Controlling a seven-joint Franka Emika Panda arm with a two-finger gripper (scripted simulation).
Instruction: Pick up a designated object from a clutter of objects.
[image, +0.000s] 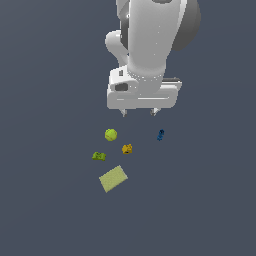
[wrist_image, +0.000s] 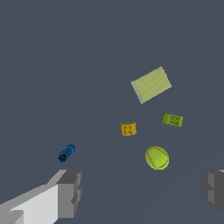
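Observation:
The designated object, a tiny orange-yellow lump (image: 127, 148) (wrist_image: 128, 129), lies on the dark floor in the middle of the clutter. Around it are a lime-green ball (image: 111, 134) (wrist_image: 157, 158), a small green lump (image: 99, 156) (wrist_image: 172, 120), a small blue piece (image: 160, 135) (wrist_image: 66, 153) and a flat pale yellow-green rectangle (image: 113, 178) (wrist_image: 151, 84). My gripper (image: 138, 113) (wrist_image: 140, 192) hangs open above the floor, behind the clutter in the exterior view, holding nothing. Its fingertips stand wide apart, well clear of every item.
The white arm body (image: 150, 40) fills the upper middle of the exterior view. The floor (image: 50, 200) is a plain dark grey surface with no walls or edges in view.

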